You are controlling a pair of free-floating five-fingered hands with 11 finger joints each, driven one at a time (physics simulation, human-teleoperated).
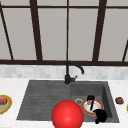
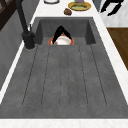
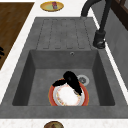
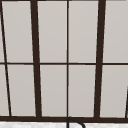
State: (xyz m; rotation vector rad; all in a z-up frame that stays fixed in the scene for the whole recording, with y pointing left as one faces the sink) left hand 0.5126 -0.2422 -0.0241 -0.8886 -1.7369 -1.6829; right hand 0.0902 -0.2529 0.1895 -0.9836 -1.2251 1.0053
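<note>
At the right-hand basin of the grey stone sink [image 1: 45, 100], front view, the left hand [image 1: 90, 99] lay on a white round plate with an orange rim [image 1: 84, 107], which sat flat on the basin floor just right of the drain. The right hand [image 1: 100, 115] hung in the air nearer the camera, just right of the plate and touching nothing. A large glossy red sphere [image 1: 67, 115] stood in the near foreground left of both hands, and a black curved tap [image 1: 68, 75] rose at the far rim. A yellow-rimmed dish [image 1: 8, 107] sat on the counter at the far left, and a small brown round item [image 1: 119, 100] at the right.

Left side view: the left hand made an open fork over the plate, thumb and fingers spread apart. The right hand floated off the near edge of the counter with its fingers loosely splayed.

Right side view: straight fingers lay across the plate's white face, with the thumb stretched out along the far rim; no pinch was visible.

Upper view: window bars and the tap's top.

Judged risk: with flat fingers bearing on one side, the plate could tilt or skid against the basin wall.
</note>
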